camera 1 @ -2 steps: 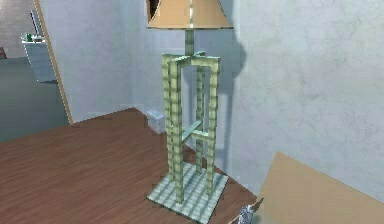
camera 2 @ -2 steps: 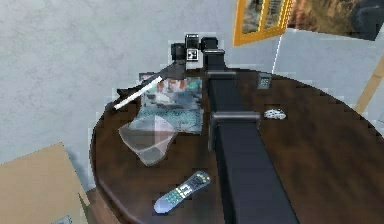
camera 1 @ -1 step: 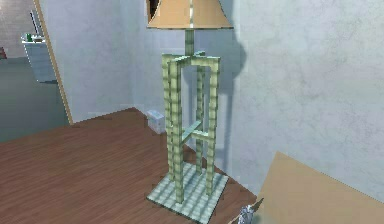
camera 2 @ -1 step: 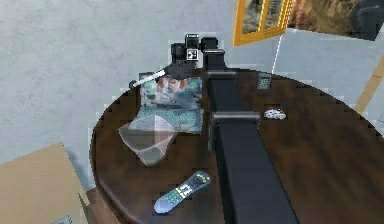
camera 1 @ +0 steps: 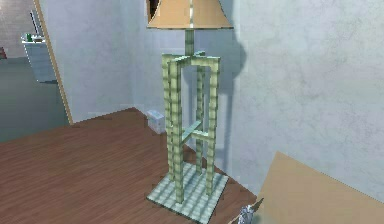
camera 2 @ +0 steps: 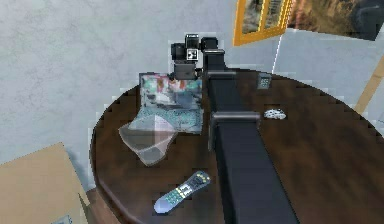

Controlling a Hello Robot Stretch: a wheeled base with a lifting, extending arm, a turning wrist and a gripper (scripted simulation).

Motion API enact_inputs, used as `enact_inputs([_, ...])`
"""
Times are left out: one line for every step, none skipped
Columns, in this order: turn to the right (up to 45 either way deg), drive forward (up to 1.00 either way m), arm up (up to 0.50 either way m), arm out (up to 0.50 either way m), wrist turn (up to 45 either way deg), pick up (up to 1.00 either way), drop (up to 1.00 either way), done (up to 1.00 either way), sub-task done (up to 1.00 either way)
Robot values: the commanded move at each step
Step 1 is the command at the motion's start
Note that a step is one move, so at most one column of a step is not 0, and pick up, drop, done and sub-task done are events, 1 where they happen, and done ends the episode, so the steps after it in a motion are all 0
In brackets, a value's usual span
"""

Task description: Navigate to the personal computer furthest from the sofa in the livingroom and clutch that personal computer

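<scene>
On the round dark wooden table (camera 2: 320, 140) lie an open laptop (camera 2: 165, 98), a clear glass bowl (camera 2: 150, 142) and a grey remote (camera 2: 183, 193).

The round dark table (camera 2: 325, 140) carries an open laptop (camera 2: 165, 95). A remote (camera 2: 183, 194) lies below the laptop, and a small pale thing (camera 2: 275, 115) lies right of it.

A floor lamp (camera 1: 190, 110) with a green chequered frame and a tan shade (camera 1: 188, 12) is set in a corner of pale blue-grey walls (camera 1: 300, 80). A brown wooden floor (camera 1: 80, 170) is laid up to a wood-trimmed doorway (camera 1: 25, 90) at the forward view's left. In the arm side view a round dark wooden table (camera 2: 320, 130) is placed near a pale wall, on which an orange-framed picture (camera 2: 262, 20) is hung; a tan box-like surface (camera 2: 35, 185) is seen just beside the table
</scene>
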Motion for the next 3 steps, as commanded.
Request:
enact_inputs([0.0, 0.0, 0.0, 0.0, 21.0, 0.0, 0.0, 0.0, 0.0])
enact_inputs([0.0, 0.0, -0.26, 0.0, 0.0, 0.0, 0.0, 0.0, 0.0])
enact_inputs([0.0, 0.0, 0.0, 0.0, 0.0, 1.0, 0.0, 0.0, 0.0])
